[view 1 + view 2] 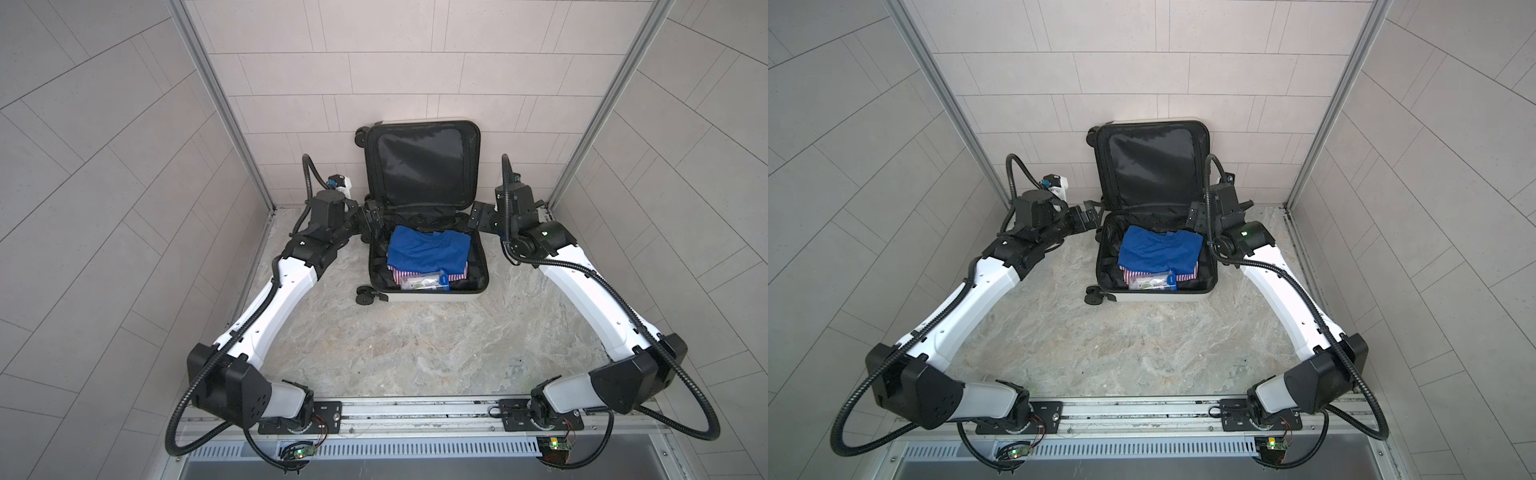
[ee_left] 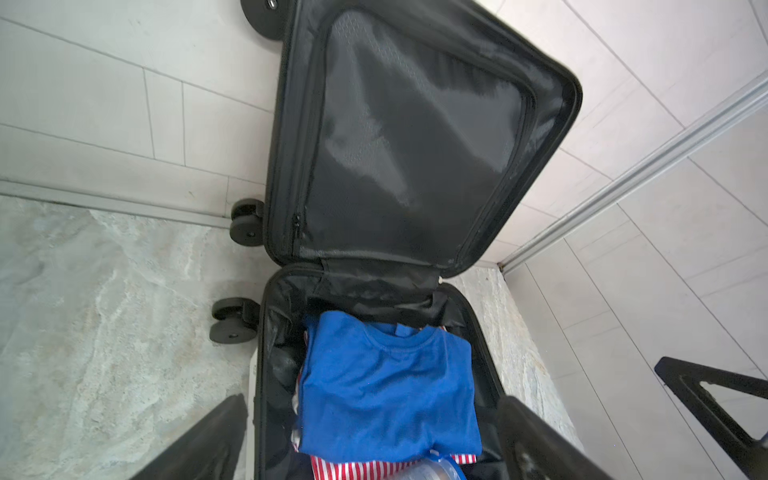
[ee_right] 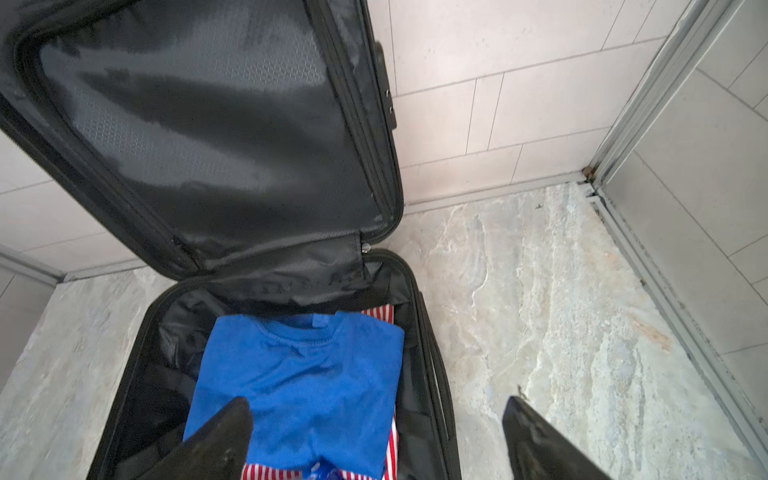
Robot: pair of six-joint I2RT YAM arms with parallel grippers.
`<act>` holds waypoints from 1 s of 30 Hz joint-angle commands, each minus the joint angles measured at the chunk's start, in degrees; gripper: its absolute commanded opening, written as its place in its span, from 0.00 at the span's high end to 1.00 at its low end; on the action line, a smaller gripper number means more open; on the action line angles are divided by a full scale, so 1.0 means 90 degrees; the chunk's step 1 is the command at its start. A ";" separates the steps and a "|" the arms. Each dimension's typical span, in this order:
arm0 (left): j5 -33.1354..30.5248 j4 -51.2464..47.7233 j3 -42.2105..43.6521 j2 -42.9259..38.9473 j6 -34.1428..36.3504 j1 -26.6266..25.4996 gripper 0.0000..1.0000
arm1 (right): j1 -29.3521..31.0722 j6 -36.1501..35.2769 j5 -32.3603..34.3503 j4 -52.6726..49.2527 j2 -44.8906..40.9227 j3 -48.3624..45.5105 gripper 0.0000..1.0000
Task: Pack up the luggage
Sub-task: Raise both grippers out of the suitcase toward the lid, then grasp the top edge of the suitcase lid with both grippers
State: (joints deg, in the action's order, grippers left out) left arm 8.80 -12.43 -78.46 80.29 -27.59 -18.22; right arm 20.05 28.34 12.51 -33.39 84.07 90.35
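The luggage (image 1: pixel 432 296) lies open near the back edge of the worktop (image 1: pixel 415 353). Its base is flat, and its lid (image 1: pixel 422 166) stands upright against the back wall. The wheels (image 1: pixel 365 296) point left, so I judge its long axis to run left to right, parallel to the back edge, with the hinge along the rear long side. In the base, a blue shirt (image 1: pixel 428 249) lies on a striped garment (image 1: pixel 457 275), with a clear pouch (image 1: pixel 424 281) at the front wall.

The left gripper (image 1: pixel 374 218) sits just beside the left end of the hinge. The right gripper (image 1: pixel 478 216) sits just beside the right end. Both have their jaws spread wide and hold nothing. I cannot tell whether either touches the shell. In the right wrist view one finger (image 3: pixel 224 436) hangs over the shirt and the other over bare worktop, so that gripper straddles the right wall of the base.

The packing looks done, and closing looks like the step left. The lid rises between the two grippers and behind them, above their jaws. To fold it, it must tip forward about the hinge and down over the base. Both arms are about equally near, one at each short side. The shirt rides high at the rear and may catch the rim.
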 commanded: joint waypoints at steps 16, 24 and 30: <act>0.1079 0.1671 -0.1986 0.2539 0.0144 0.0973 0.05 | -0.1075 -0.0011 -0.0710 0.0266 0.3433 0.3522 0.08; 0.1741 0.1359 -0.3713 0.4216 0.0400 0.1106 0.32 | -0.1102 -0.0658 -0.0590 0.0809 0.4340 0.4633 0.09; 0.1962 0.2352 -0.3862 0.4719 0.0507 0.1106 0.40 | -0.1171 -0.0689 -0.0748 0.1166 0.4894 0.5294 0.14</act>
State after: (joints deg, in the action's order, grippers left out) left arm 23.99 2.04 -111.68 122.21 -24.32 -8.05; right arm 9.80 23.53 5.91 -25.96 127.00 136.44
